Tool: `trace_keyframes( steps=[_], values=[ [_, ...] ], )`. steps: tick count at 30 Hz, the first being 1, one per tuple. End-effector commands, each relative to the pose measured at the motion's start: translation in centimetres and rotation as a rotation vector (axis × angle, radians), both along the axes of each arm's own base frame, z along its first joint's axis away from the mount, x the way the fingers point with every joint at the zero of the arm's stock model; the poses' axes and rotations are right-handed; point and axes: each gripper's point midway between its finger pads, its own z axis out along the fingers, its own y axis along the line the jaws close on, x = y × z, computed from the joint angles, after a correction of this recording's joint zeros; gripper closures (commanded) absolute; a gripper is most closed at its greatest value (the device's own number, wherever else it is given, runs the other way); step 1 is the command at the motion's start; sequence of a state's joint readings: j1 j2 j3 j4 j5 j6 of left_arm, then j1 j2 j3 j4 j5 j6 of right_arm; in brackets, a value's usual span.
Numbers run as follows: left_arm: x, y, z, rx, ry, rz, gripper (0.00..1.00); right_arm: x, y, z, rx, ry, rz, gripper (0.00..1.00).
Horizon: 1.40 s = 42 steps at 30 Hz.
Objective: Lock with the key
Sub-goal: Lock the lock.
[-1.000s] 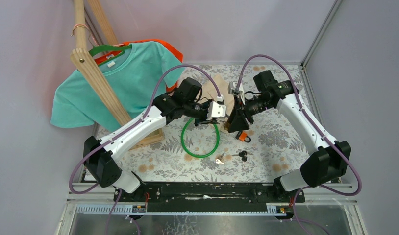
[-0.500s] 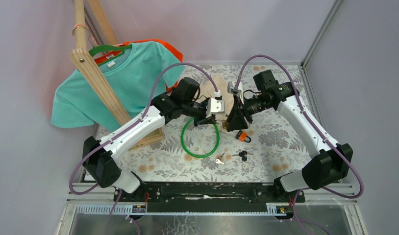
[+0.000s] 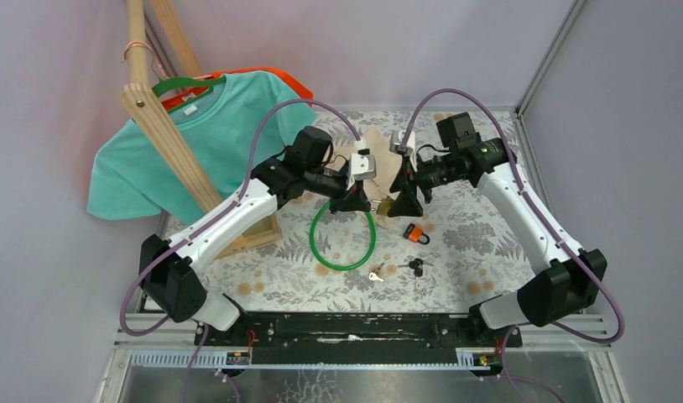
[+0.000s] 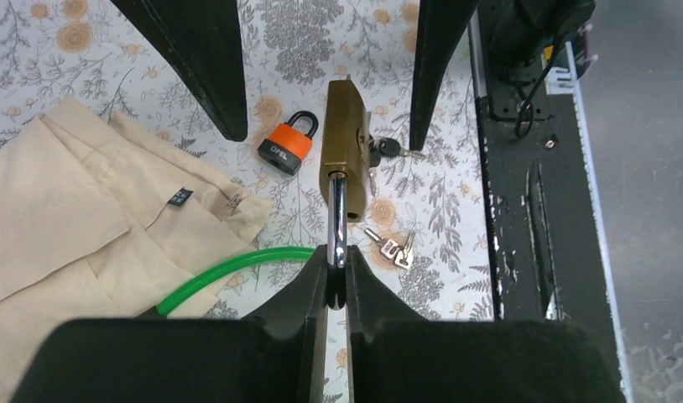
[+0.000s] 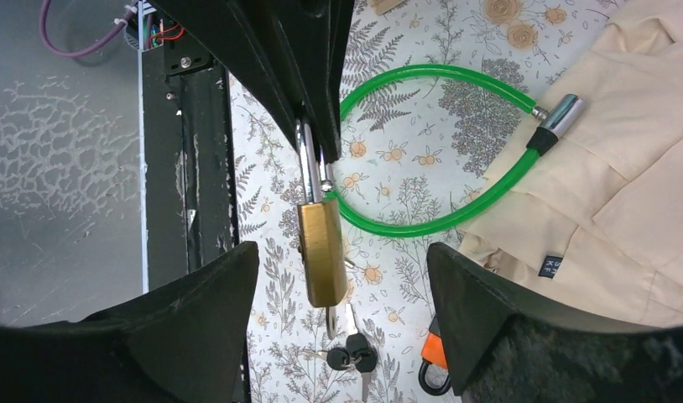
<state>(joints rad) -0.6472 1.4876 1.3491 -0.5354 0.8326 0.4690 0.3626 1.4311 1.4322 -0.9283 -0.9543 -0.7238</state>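
Brass padlock, shackle clenched in left pincer, right pincer spread wide, clear either side of it.

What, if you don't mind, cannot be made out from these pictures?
Keyhole of the brass padlock: faces away in the left wrist view, too small in the top view.
Most of the orange padlock: right wrist view, cut by the bottom edge and the right tool.
Part of the green cable: right wrist view, behind the left tool.
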Motion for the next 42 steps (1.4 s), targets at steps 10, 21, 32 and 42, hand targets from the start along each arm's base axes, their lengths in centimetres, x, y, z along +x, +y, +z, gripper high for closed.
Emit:
trace_keyframes(
  steps=[10, 21, 32, 42],
  values=[
    [0.5, -0.5, 5.0, -0.191, 0.005, -0.011, 1.00, -0.4, 0.6, -0.8, 0.068, -0.014, 0.000, 0.26],
    [0.5, -0.6, 4.3, -0.188, 0.027, -0.008, 1.00, -0.8, 0.7, -0.1, 0.099, -0.023, 0.000, 0.43],
    [0.6, -0.8, 4.1, -0.192, 0.049, 0.001, 1.00, -1.2, 0.6, -0.1, 0.107, -0.029, 0.007, 0.70],
    [0.5, -1.4, 3.8, -0.245, 0.152, 0.011, 1.00, -1.5, 0.8, 0.1, 0.146, -0.027, -0.015, 1.00]
  ],
)
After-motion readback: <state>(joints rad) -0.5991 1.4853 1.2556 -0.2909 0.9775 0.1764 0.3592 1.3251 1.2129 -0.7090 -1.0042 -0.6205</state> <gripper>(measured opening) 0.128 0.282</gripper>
